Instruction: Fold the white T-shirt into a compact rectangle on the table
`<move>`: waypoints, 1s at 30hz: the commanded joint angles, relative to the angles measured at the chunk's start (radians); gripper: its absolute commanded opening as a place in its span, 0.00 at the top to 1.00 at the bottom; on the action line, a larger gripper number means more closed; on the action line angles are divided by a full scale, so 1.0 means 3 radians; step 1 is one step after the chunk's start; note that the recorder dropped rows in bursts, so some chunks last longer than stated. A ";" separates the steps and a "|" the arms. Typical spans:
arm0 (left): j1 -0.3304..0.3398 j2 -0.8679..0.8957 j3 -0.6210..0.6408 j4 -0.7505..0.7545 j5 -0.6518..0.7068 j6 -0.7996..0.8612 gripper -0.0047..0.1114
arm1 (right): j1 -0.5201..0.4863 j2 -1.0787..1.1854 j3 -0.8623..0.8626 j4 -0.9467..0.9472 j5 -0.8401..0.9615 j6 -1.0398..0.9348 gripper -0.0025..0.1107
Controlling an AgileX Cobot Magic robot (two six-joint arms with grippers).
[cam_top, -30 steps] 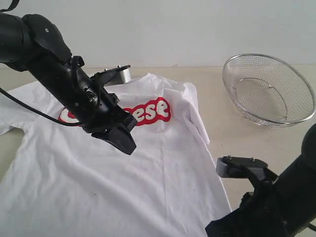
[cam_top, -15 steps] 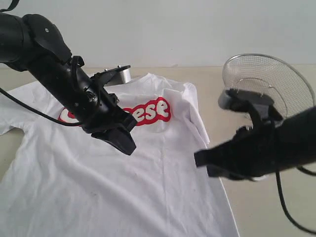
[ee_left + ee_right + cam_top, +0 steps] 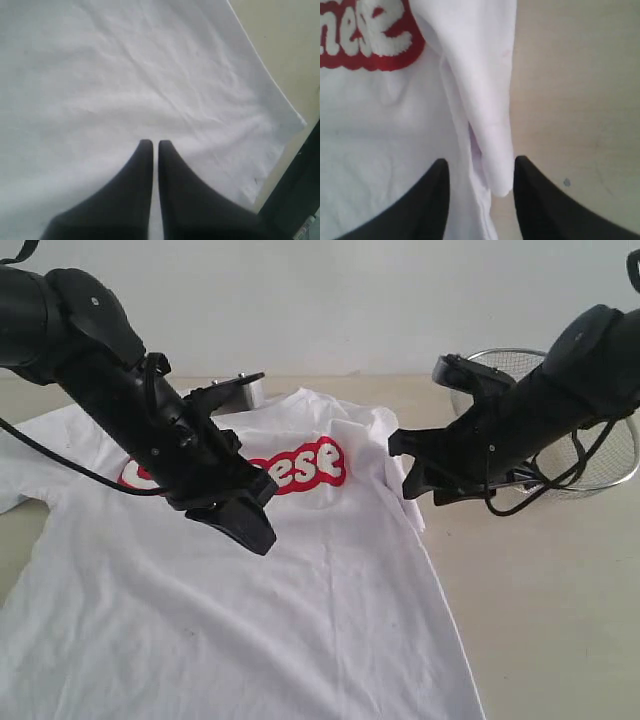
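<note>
right wrist view: swung across, now straddles white t-shirt (image 3: pixel 375 145) sleeve (image 3: pixel 487 105) with right hand (image 3: pixel 480 165) apart; keeps left hand (image 3: pixel 151 145) together; sets up sleeve fold.

The left arm (image 3: pixel 150 430) covers the middle letters of the red lettering (image 3: pixel 305 465) on the white T-shirt (image 3: pixel 330 590). The shirt's hem and one sleeve run past the picture's edge. Beside the shirt, the right arm (image 3: pixel 520 420) hides part of the basket (image 3: pixel 612 458).
</note>
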 commanded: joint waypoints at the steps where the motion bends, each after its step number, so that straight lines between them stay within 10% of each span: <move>1: 0.0006 -0.0030 0.0002 -0.0032 0.0043 0.0000 0.92 | -0.0024 0.0085 -0.0020 0.0012 -0.0146 -0.0073 0.62; 30: 0.0006 -0.0030 0.0002 -0.0032 0.0043 0.0000 0.92 | 0.0134 0.0401 -0.0021 0.0144 -0.0597 -0.0280 0.62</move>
